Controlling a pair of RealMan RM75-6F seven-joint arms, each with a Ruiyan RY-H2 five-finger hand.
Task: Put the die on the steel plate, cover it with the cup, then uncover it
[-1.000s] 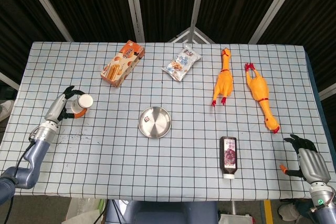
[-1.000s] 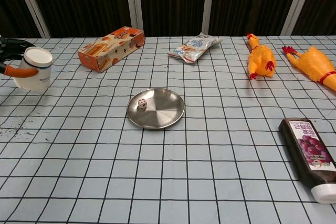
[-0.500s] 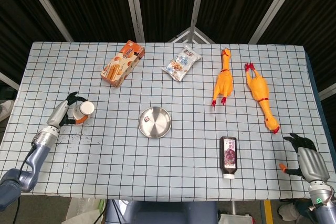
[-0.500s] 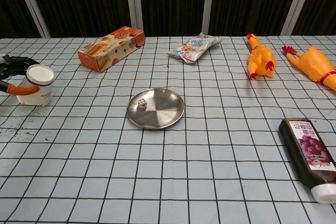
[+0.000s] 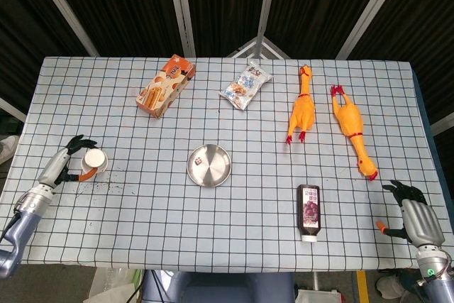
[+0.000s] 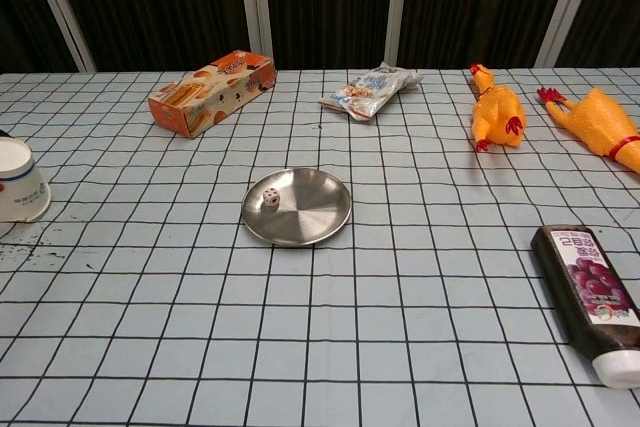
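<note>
Dark corrugated panels and slanting pale metal struts are closing off the room behind a tabletop (image 5: 234, 239) draped in a white cloth with a black grid.

Near the middle, the steel plate (image 5: 209, 165) is lying flat, and the die (image 6: 271, 198) is sitting inside it toward its left rim. The cup (image 5: 93, 161) is standing upside down, mouth down, far out toward the left, well apart from the plate. The left robot hand (image 5: 69, 164) is opening its fingers around the cup, letting go of it. The right robot hand (image 5: 410, 217) is waiting at the near right corner, fingers held open on nothing.

A snack box (image 5: 166, 85) and a snack bag (image 5: 247, 85) are lying toward the far side, two rubber chickens (image 5: 300, 106) to the right, and a dark bottle (image 5: 308, 212) on its side nearer the front.

Judging the risks: a careless release or a snagged finger could tip the cup over. Dark specks are marking the cloth beside it. If covering is wanted again, a long carry could loosen the hold, and a low rim could knock the die out or slide the plate.
</note>
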